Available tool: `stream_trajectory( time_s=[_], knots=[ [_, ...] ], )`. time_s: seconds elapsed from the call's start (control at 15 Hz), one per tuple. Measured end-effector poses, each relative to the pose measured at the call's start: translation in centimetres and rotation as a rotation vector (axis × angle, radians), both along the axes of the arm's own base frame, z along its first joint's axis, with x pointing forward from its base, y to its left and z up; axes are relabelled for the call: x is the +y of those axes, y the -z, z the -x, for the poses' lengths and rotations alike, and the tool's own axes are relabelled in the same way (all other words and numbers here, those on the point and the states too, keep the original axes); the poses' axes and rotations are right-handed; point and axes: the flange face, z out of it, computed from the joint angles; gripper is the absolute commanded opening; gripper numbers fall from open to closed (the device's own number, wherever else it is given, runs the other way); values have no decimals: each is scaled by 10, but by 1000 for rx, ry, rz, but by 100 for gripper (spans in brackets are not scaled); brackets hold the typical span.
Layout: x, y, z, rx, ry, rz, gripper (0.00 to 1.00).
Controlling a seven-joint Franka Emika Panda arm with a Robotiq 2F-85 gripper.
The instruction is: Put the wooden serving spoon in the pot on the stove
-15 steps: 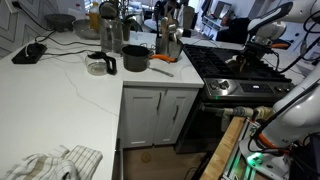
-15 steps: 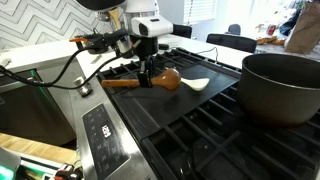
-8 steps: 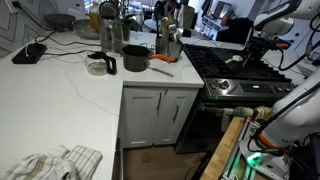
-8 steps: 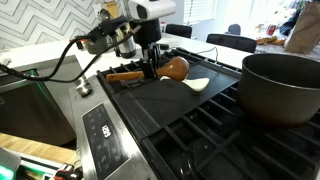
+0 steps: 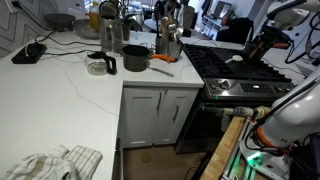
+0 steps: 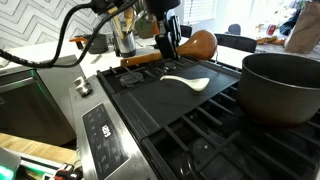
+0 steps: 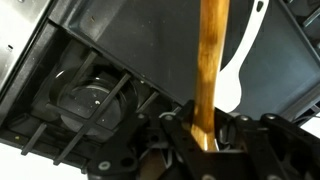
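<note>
The stove [image 6: 225, 140] fills the lower frame of an exterior view, with black grates at lower right. The dark, deep pot [image 6: 282, 88] sits on them at the right edge, its mouth open. Upper centre, the wooden serving spoon [image 6: 198, 44] hangs clear of the stovetop, roughly level, with its bowl toward the pot. The gripper [image 6: 170, 47] has its fingers pinched on the handle just behind the bowl.

The spoon looks light and stiff, and its smooth flat-sided handle could swivel in a two-finger pinch. A hold near the bowl – close to the balance point – seems a sound choice. Wood on metal should tolerate a short drop.

Below it lies a flat black plate [image 6: 150, 100] – smooth, with a white spoon [image 6: 188, 82] resting on it. Elsewhere, a white counter [image 5: 70, 85] stands over pale cabinet doors [image 5: 155, 112], with a crumpled cloth [image 5: 50, 163] at lower left.
</note>
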Motion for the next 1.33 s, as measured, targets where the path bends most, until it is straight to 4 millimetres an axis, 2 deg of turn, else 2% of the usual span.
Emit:
stream_trajectory(
  time_s=[0.4, 0.47, 0.8, 1.07, 1.33],
  knots=[
    [-6, 1, 0, -2, 7, -3, 10],
    [-6, 1, -1, -1, 7, -4, 3],
    [-8, -3, -5, -2, 23, -20, 3],
    [-31, -12, -17, -18, 91, -77, 3],
    [-69, -10, -20, -28, 187, -116, 3]
  ],
)
